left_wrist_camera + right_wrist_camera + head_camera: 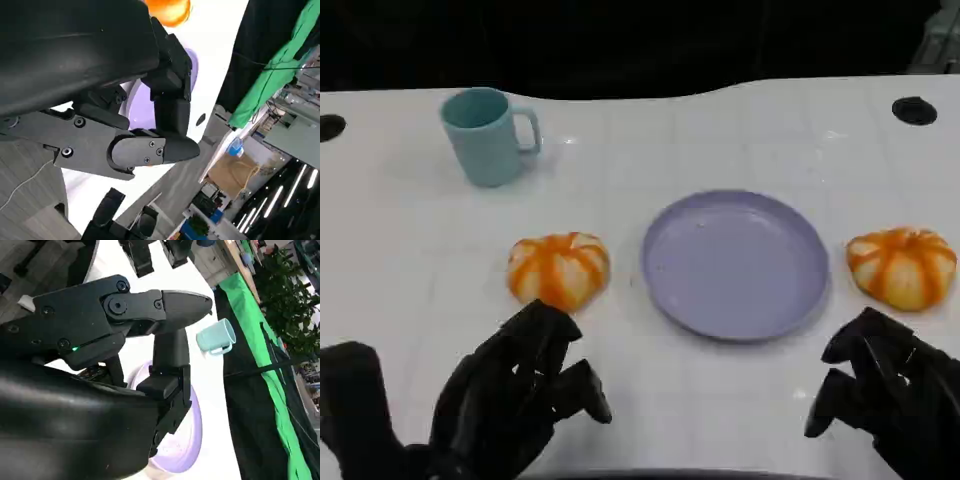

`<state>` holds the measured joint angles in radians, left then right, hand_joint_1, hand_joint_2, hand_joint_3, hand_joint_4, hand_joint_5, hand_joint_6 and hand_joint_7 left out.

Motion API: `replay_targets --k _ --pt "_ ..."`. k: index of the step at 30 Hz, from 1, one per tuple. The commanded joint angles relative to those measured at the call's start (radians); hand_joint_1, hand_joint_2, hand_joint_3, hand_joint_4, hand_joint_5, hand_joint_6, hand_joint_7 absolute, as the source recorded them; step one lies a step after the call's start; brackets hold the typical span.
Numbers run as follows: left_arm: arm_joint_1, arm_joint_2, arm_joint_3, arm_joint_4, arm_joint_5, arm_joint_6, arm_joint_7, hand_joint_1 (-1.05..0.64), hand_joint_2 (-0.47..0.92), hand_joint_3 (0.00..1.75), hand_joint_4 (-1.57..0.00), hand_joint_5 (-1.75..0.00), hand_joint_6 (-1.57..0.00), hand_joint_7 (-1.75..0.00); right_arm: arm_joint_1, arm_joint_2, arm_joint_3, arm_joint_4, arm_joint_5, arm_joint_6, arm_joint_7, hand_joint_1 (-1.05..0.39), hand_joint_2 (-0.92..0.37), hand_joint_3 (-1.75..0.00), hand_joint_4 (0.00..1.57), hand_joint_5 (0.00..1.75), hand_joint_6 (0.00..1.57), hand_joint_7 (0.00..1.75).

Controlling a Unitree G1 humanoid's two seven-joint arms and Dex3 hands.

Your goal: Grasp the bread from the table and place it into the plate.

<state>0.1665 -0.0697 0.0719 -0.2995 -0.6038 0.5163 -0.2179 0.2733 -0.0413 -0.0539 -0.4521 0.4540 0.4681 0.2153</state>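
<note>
Your left hand [515,395] hovers low at the near edge of the bench [400,260], fingers [582,392] loosely curled and apart, holding nothing. Just beyond its fingertips sits an orange-striped bread roll [559,269]; it is round, so no long axis dictates your approach. Your right hand [885,390] is likewise empty, fingers partly curled, and a second striped bread roll [903,266] lies just beyond it. The lavender plate [735,263] rests between the two rolls, bare, with both rolls just beside its rim. You look about equally near with either hand; each roll is a short reach forward, then an inward carry to the plate. A teal mug [487,135] stands well behind the left roll, out of that path.
</note>
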Motion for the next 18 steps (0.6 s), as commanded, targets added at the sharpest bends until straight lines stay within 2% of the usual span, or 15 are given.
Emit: replay_targets --k 1,18 --pt "-0.004 0.011 0.003 -0.006 -0.002 0.000 0.006 -0.58 0.92 0.35 -0.86 -1.75 -0.53 -1.75 -0.008 -0.013 -0.002 -0.015 0.004 0.008 -0.007 -0.48 -0.92 -0.35 0.65 1.75 0.52 1.59" --pt "-0.006 0.016 0.002 -0.008 0.002 -0.001 0.003 -0.59 0.92 0.38 -0.85 -1.75 -0.51 -1.75 -0.007 -0.016 0.001 -0.017 -0.001 0.003 -0.008 -0.47 -0.92 -0.38 0.64 1.75 0.50 1.60"
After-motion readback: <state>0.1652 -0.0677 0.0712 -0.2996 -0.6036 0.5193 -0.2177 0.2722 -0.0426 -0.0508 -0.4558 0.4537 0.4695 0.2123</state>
